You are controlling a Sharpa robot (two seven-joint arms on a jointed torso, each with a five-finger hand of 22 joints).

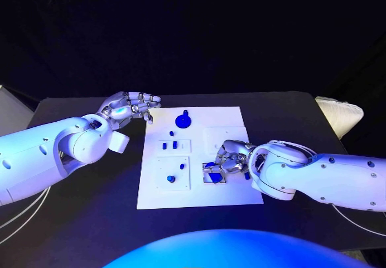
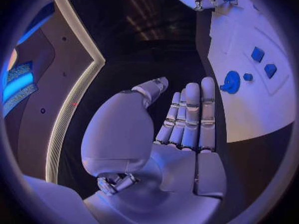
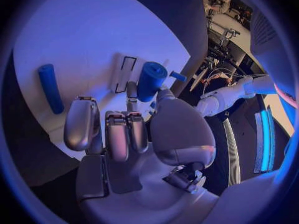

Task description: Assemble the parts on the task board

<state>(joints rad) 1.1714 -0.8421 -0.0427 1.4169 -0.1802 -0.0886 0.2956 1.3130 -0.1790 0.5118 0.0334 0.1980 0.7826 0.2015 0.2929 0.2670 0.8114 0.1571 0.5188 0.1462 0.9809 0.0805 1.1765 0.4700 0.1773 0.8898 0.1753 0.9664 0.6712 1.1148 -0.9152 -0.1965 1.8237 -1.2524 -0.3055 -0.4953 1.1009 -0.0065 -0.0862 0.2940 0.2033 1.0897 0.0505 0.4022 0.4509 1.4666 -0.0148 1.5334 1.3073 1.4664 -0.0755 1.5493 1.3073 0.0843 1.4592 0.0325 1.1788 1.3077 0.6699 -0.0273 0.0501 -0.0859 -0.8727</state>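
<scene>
The white task board (image 1: 221,120) lies in the middle of the black table. My left hand (image 1: 129,109) hovers beside the board's far left corner, fingers stretched out and holding nothing; the left wrist view shows its bare palm (image 2: 181,149). My right hand (image 1: 229,159) is low over the board's near right part. In the right wrist view its thumb and a finger pinch a blue cylinder (image 3: 151,79) next to a rectangular slot (image 3: 124,74). A blue bar (image 3: 50,87) lies flat on the board. A round blue part (image 1: 183,119) sits near the board's far edge.
Small blue pieces (image 1: 174,145) stand in the board's left middle section, and a blue knob (image 1: 170,178) sits in the near left one. The blue part (image 1: 213,176) at my right hand is the cylinder it holds. A pale object (image 1: 339,114) stands at the table's right edge.
</scene>
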